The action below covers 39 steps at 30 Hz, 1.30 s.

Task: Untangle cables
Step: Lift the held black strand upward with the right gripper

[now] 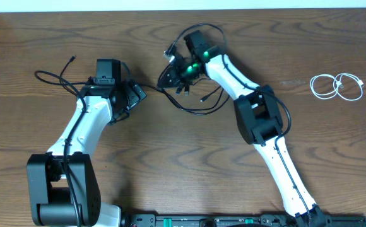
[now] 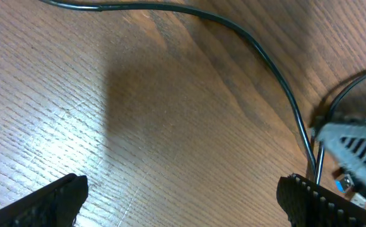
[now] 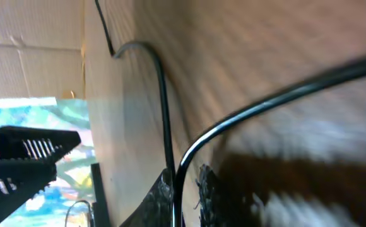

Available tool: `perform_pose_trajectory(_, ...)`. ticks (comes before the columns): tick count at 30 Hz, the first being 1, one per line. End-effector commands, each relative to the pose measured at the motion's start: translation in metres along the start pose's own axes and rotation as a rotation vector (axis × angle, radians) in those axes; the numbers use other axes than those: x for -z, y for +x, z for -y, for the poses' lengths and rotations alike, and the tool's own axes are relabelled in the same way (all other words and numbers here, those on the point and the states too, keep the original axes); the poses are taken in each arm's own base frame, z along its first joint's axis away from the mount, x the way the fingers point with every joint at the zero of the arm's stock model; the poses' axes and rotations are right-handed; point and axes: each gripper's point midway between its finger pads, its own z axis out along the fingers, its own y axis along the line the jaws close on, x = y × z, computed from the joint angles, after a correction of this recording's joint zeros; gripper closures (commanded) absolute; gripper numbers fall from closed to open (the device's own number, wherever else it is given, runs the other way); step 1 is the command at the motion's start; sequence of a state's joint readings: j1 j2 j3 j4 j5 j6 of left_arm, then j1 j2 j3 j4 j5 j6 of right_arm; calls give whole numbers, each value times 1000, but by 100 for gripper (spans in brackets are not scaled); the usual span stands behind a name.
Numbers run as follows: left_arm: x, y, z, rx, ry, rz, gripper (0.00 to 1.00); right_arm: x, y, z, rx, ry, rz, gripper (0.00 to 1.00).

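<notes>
Several thin black cables [image 1: 192, 107] lie in a loose tangle on the wooden table [image 1: 170, 164], their loops spreading just below and to the right of the right gripper [image 1: 169, 77] (the strands overlap, so I cannot count them). The right wrist view shows two black strands running into the narrow gap between that gripper's fingers [image 3: 161, 198]. The fingers stand close together and pinch the cable. One strand climbs away along the tabletop and the other arcs off to the side. Small plug ends [image 1: 203, 98] show among the loops just below the right gripper.

One more black cord [image 1: 50, 77] lies well to the left of the right gripper, beyond the left gripper [image 1: 137, 94]. Its plug end [image 1: 74, 60] points up and away from the arm.

The white cable [image 1: 337, 86] sits well apart to the right of the right gripper. It is coiled in two joined loops (nothing touches it).

The left gripper is just left of the right gripper, and its fingers [image 2: 50, 202] are spread wide with only bare wood between them. In the left wrist view a black strand [image 2: 259, 47] curves across the table ahead of it without touching either finger. A green light glows on the right arm's wrist [image 1: 189, 66], just behind the right gripper.
</notes>
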<state>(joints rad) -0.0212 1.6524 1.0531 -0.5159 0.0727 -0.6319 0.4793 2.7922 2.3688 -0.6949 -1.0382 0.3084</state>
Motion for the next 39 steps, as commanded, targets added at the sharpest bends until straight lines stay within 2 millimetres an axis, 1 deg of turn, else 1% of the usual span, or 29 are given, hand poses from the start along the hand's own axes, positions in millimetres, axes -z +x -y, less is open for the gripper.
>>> perform_pose_trajectory(1,0,0,-3,3,-6,2,0,2,3,19,-75,-12,-3,89)
perform_pose_trajectory(3,0,0,-3,3,-6,2,0,2,3,19,-75,-15,-4,92)
perform_pose_trajectory(6,0,1,-3,3,-7,2,1,-1,3,17,-69,-16,-6,94)
perform_pose_trajectory(7,0,1,-3,3,-7,2,0,-2,4,16,-67,-16,-8,93)
perform_pose_trajectory(11,0,0,-3,3,-6,2,0,-9,7,13,-59,-14,-18,85)
perform_pose_trajectory(15,0,1,-3,3,-7,2,0,-17,11,9,-52,-16,-33,85)
perform_pose_trajectory(18,0,1,-3,3,-7,2,0,-20,10,8,-36,-10,-28,85)
perform_pose_trajectory(20,0,1,-3,3,-7,2,0,-20,7,8,-24,-12,-21,86)
perform_pose_trajectory(24,0,0,-3,3,-6,2,0,-18,4,8,-12,-15,-10,96)
perform_pose_trajectory(25,0,1,-3,3,-7,2,0,-16,3,9,-15,-14,-6,99)
perform_pose_trajectory(27,0,0,-3,3,-6,2,0,-8,0,9,-39,-35,1,99)
perform_pose_trajectory(29,0,1,-3,3,-7,2,0,1,-8,7,-59,-75,20,99)
perform_pose_trajectory(31,0,1,-3,3,-7,2,1,12,-15,-5,-10,-152,31,99)
perform_pose_trajectory(33,0,1,-3,3,-7,2,0,28,-22,-24,75,-269,35,99)
perform_pose_trajectory(34,0,0,-3,3,-6,2,0,35,-24,-31,106,-302,37,99)
perform_pose_trajectory(36,0,0,-3,3,-6,2,0,51,-29,-46,160,-345,50,99)
perform_pose_trajectory(39,0,1,-3,3,-7,2,1,75,-40,-68,211,-348,84,99)
